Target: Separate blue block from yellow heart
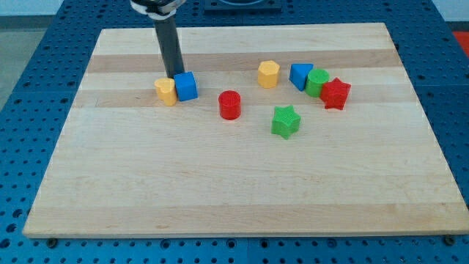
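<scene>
tip: my tip (175, 75) is sitting just behind the blue block (186, 86), no fingers, holding nothing
target: blue block is touching yellow heart (166, 92), view's left
nearby: red cylinder (230, 105), green star (286, 121), yellow hexagon (269, 74)
cluster right: blue wedge (299, 75), green block (317, 82), red star (335, 94) touching
surface: wooden board (220, 183) lying on blue pegboard (22, 88)
writing: cannot tell

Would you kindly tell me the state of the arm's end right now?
My tip: a bare rod, nothing to open or close, holding nothing; it sits just behind the blue cube block, which touches the yellow heart block.
</scene>
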Tool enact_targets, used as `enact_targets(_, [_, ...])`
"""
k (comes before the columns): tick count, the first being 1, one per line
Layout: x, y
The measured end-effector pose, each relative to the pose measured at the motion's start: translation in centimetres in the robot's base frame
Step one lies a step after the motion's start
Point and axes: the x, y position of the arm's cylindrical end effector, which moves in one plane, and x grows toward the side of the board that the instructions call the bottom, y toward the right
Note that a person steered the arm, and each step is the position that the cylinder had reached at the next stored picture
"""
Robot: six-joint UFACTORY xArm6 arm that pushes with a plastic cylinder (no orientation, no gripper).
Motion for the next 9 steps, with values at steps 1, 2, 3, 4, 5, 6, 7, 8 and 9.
enact_targets(1, [1.5,0.0])
enact_targets(2, [-1.1,0.6])
enact_targets(3, [-2.2,3.6])
enact_targets(4, [-0.8,4.6])
enact_targets(5, [0.0,2.9])
enact_targets(6, [3.0,2.2])
enact_targets(7, [6.0,2.2])
enact_targets(8, [7.0,2.2])
enact_targets(9, [8.4,2.2])
